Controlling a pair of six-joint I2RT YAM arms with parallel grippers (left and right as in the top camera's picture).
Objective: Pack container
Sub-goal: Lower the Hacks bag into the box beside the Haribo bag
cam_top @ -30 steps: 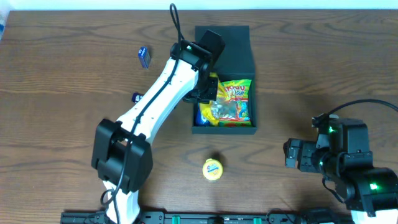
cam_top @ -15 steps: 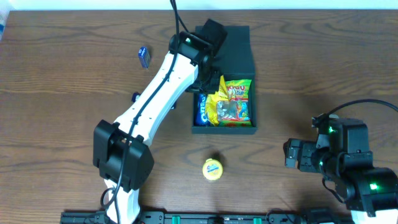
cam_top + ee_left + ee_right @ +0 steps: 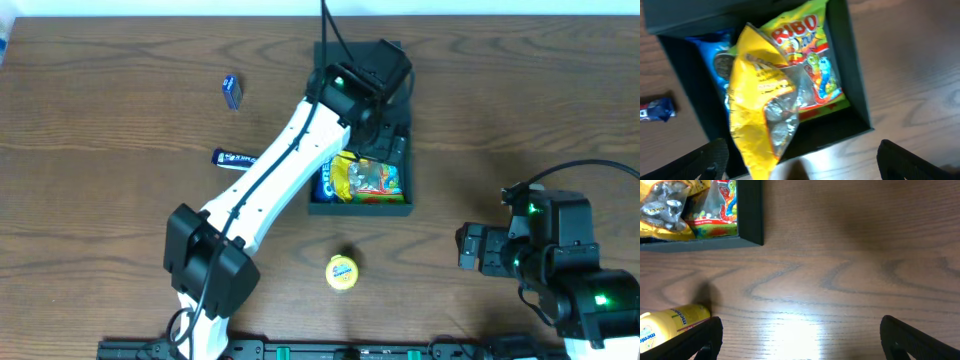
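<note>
The dark teal container (image 3: 402, 205) stands open at the table's middle back, its flap lid lying behind it. Inside lie a yellow packet (image 3: 365, 178), a blue Oreo pack (image 3: 324, 183) and a green Haribo bag (image 3: 392, 150). My left gripper (image 3: 388, 112) hovers open above the container's back part, holding nothing. In the left wrist view the yellow packet (image 3: 757, 100) lies loose on the Haribo bag (image 3: 812, 55) and Oreo pack (image 3: 715, 57), with my fingers (image 3: 707, 160) spread wide. My right gripper (image 3: 478, 248) rests open at the right, empty.
A yellow round tin (image 3: 342, 272) lies in front of the container, also seen beside my right fingers (image 3: 662, 327). A dark blue bar (image 3: 232, 158) and a small blue packet (image 3: 232, 91) lie to the left of the container.
My left gripper opened and let the yellow packet drop into the container, then rose and moved right toward the back. The dark blue bar came into view. The right arm stayed still.
</note>
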